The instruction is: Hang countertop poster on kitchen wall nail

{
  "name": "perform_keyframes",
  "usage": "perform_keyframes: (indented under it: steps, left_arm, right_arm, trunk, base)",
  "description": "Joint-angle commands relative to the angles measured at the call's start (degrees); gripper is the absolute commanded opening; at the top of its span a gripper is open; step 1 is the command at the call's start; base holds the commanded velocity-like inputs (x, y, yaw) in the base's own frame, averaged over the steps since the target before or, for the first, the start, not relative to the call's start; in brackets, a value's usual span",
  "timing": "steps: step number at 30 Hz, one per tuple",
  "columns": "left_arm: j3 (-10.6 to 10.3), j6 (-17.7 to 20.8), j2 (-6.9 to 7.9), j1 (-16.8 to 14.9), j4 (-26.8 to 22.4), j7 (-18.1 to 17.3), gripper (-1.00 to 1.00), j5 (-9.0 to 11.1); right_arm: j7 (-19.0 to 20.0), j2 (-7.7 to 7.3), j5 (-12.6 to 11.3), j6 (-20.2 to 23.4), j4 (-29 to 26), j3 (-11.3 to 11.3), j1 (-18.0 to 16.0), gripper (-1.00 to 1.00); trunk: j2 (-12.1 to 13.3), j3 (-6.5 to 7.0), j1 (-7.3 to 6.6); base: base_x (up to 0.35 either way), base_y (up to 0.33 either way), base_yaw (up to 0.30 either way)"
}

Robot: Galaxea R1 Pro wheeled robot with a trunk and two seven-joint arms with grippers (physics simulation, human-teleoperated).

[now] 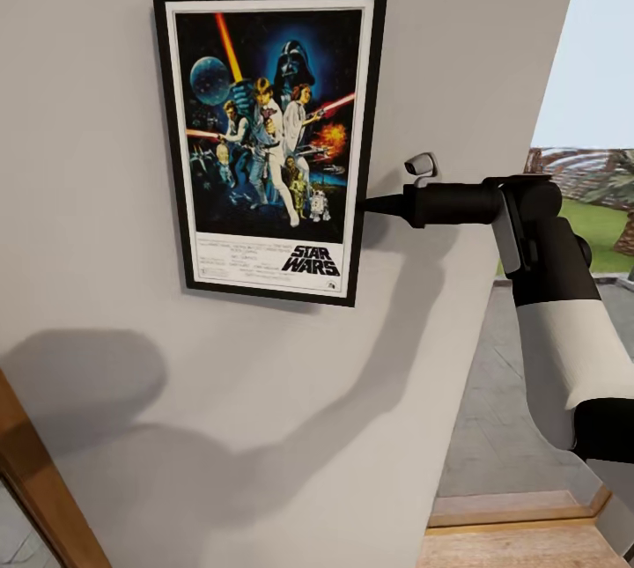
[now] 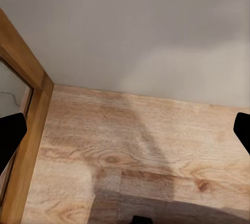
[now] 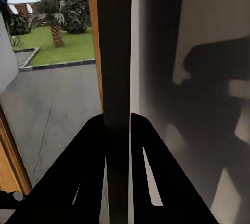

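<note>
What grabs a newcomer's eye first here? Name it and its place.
The poster, bright against the plain off-white wall, upright at the head view's upper middle. Next, the right gripper, its black fingers pinching the frame's right edge. Its arm's shadow sprawls below.

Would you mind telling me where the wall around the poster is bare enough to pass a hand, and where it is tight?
The off-white wall is bare left of the poster, and below it down to the wooden frame, crossed by shadows. It is crowded along the poster's right edge, where the right gripper is clamped on the black frame.
</note>
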Motion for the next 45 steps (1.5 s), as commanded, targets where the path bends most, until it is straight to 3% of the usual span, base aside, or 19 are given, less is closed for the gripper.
perform_keyframes:
  steps: [1, 38, 45]
  left_arm:
    - [0.16, -0.08, -0.02, 0.02, -0.03, -0.32, 1.0, -0.01]
    - [0.16, -0.1, -0.02, 0.02, -0.03, -0.34, 1.0, -0.01]
    - [0.16, -0.12, -0.02, 0.02, -0.03, -0.33, 1.0, -0.01]
  right_arm:
    - [0.04, -0.09, 1.0, 0.3, 0.17, 0.09, -0.03, -1.0]
    - [0.06, -0.09, 1.0, 0.39, 0.15, 0.07, -0.03, -1.0]
    - [0.28, -0.09, 0.72, 0.34, -2.4, 0.09, 0.57, -1.0]
  trunk:
    - [-0.01, -0.01, 0.03]
    - [-0.01, -0.01, 0.03]
    - [-0.01, -0.01, 0.03]
  base:
    - [0.0, 0.0, 0.0]
    - [0.0, 0.0, 0.0]
    - [0.0, 0.0, 0.0]
